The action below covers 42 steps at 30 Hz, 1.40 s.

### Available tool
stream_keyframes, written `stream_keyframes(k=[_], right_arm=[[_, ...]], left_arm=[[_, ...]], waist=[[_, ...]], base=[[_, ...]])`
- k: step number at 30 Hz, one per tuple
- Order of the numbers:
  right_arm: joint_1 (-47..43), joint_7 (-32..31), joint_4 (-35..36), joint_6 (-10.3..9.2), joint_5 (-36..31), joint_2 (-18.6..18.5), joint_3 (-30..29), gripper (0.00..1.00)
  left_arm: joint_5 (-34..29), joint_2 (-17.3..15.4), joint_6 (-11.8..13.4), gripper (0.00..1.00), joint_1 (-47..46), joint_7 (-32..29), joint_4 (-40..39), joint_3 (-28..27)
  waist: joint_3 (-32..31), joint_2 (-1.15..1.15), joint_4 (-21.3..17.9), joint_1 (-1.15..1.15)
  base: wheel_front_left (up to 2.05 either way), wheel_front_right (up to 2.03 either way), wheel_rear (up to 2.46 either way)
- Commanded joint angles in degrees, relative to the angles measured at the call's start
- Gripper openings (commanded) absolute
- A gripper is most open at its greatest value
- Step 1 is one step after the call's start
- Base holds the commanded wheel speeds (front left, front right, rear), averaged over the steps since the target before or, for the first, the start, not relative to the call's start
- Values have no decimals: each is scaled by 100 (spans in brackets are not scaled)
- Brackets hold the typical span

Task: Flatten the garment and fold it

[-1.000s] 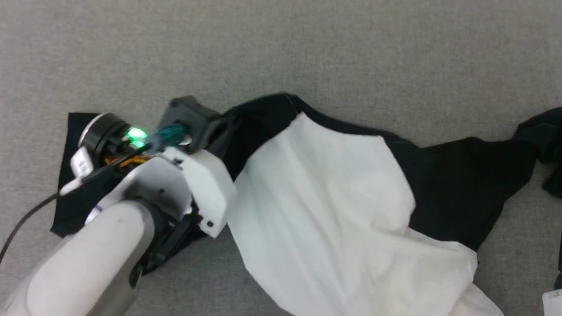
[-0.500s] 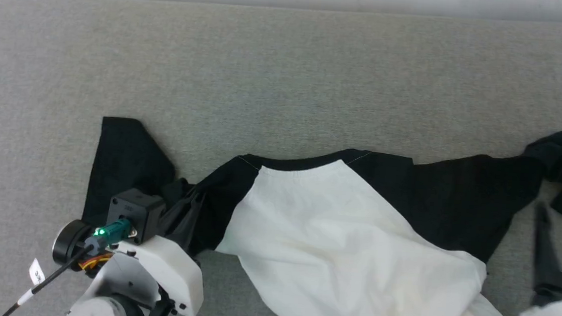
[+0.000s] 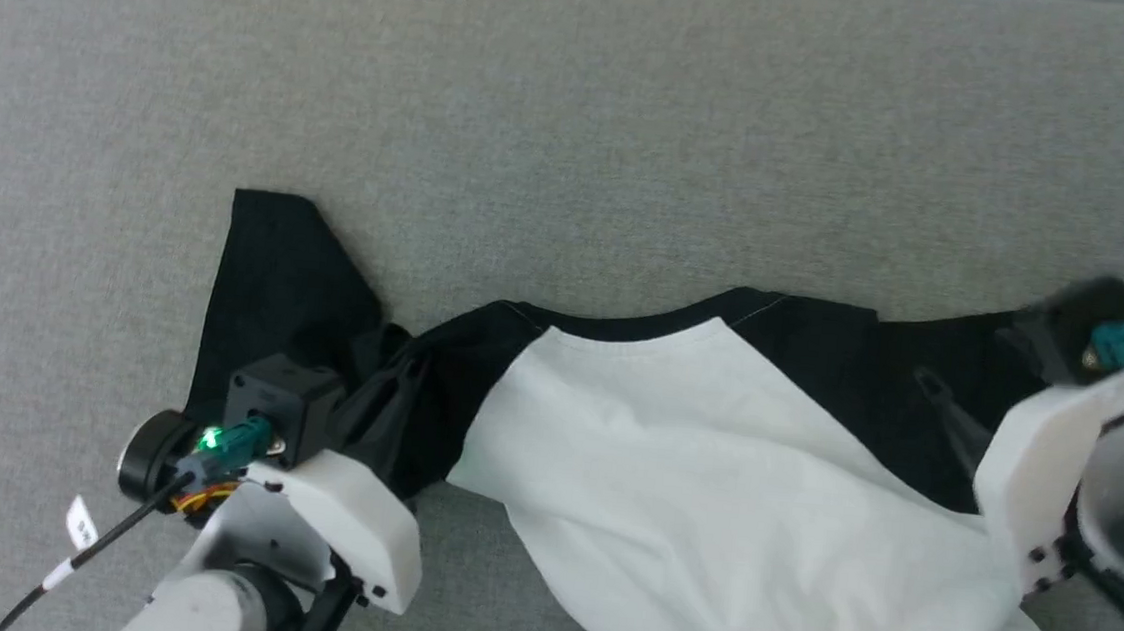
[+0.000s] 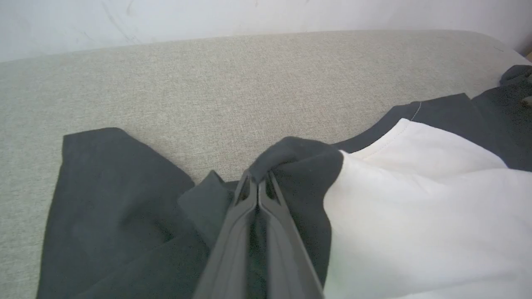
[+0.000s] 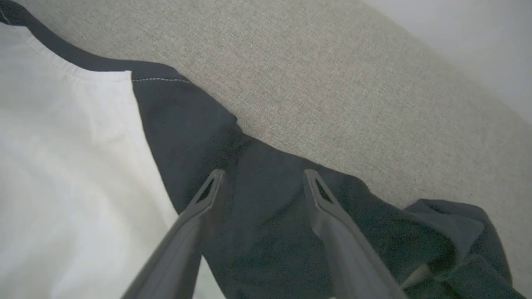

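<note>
Garment (image 4: 415, 199) between closed left jaws

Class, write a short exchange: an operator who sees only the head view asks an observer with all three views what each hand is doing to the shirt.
Operator: In my view the left hand blends into dark cloth. Is it gripping anything?
Observer: Yes. The left wrist view shows it shut on a raised fold of the shirt's black shoulder cloth, right beside the white panel.
Operator: The right hand is blurred for me. Is it open or shut?
Observer: Open. The right wrist view shows its fingers spread wide over the black sleeve with nothing pinched between them. I cannot tell whether the tips touch the cloth.
</note>
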<state>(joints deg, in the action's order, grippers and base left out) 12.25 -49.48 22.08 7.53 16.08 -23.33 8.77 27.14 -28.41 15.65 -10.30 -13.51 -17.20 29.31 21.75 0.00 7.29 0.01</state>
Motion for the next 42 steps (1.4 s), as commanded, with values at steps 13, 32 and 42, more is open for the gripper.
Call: stream_keyframes(k=[13, 32, 42], right_arm=[[1289, -749, -624, -4, 1110, -1526, 1099, 100], [1286, 820, -1202, -4, 717, -456, 161, 0], [1389, 1729, -682, -4, 227, 480, -628, 0]], left_arm=[[-41, 326, -200, 0, -522, 156, 157, 213], [101, 393, -83, 0, -587, 669, 205, -143], [-46, 143, -109, 0, -1227, 703, -63, -476]], waist=[[733, 0, 475, -1], [17, 0, 60, -1], [-1031, 0, -380, -1]], base=[[0, 0, 0], [0, 0, 0], [0, 0, 0]])
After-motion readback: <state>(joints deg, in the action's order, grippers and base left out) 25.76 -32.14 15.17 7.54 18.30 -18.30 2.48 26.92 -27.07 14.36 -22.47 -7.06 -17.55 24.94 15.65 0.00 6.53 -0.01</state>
